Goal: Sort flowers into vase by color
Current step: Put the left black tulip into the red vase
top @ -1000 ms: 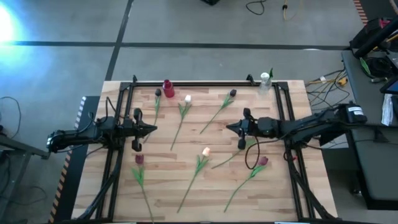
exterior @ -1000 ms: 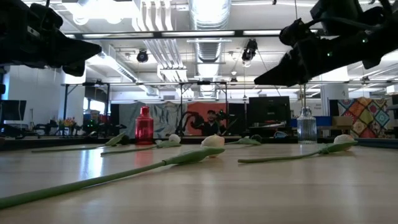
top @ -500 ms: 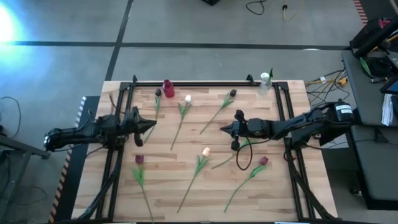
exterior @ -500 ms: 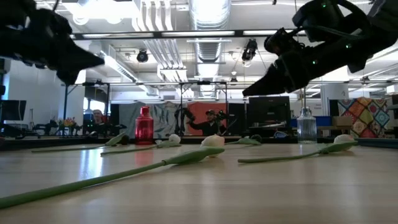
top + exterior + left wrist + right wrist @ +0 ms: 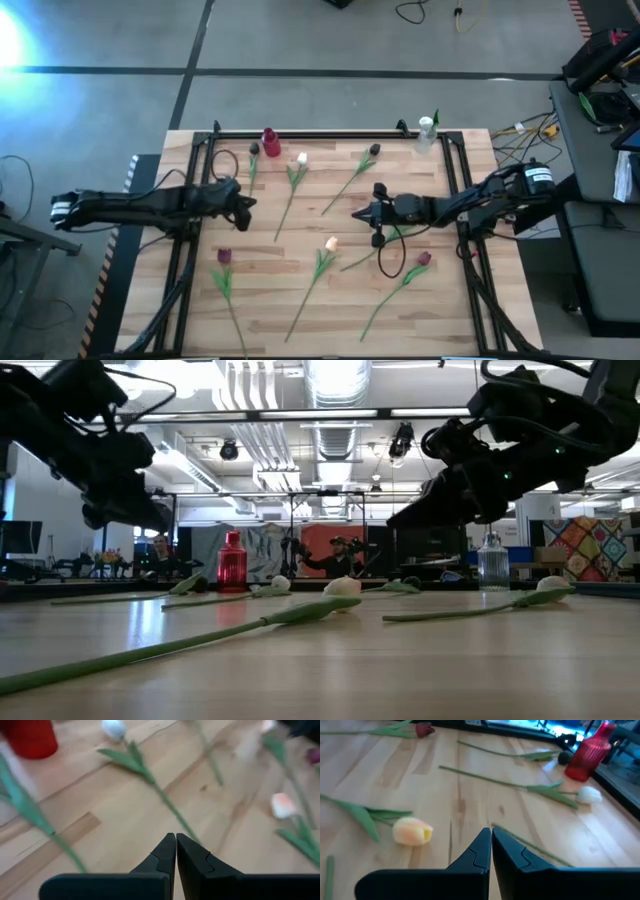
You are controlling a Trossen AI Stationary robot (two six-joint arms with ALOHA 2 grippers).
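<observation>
Flowers lie flat and scattered on the surface nearer than the red vase; judged light, with thin bending stems best pinched mid-stem. Left gripper and right gripper hover, fingers pressed together. Black frame rails edge the open middle.
</observation>
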